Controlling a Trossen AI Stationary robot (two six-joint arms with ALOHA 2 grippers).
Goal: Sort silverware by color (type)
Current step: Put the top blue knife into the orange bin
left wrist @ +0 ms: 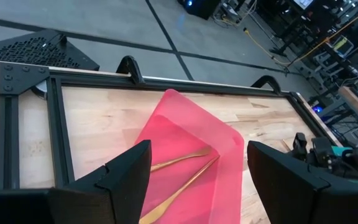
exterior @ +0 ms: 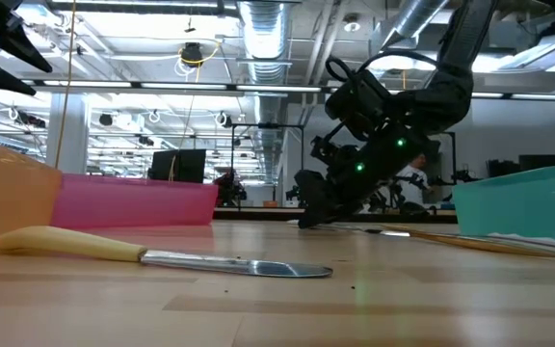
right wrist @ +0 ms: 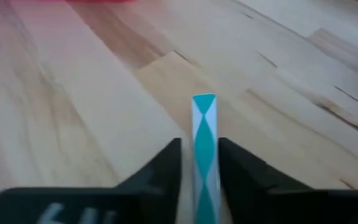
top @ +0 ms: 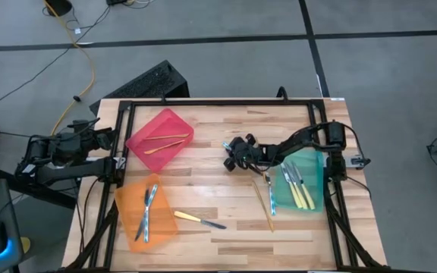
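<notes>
My right gripper [right wrist: 204,163] closes around a slim shiny silvery-blue utensil [right wrist: 204,134], its long axis running straight ahead between the fingers. My left gripper [left wrist: 194,177] waits open, far left.

The right arm is stretched leftward from its mount at the table's right edge, its wrist bent down, and the right gripper [top: 231,154] is lowered to the tabletop mid-table, fingers [right wrist: 166,163] drawn narrow. The left gripper [top: 106,137] is parked, fingers spread, at the table's left edge.
</notes>
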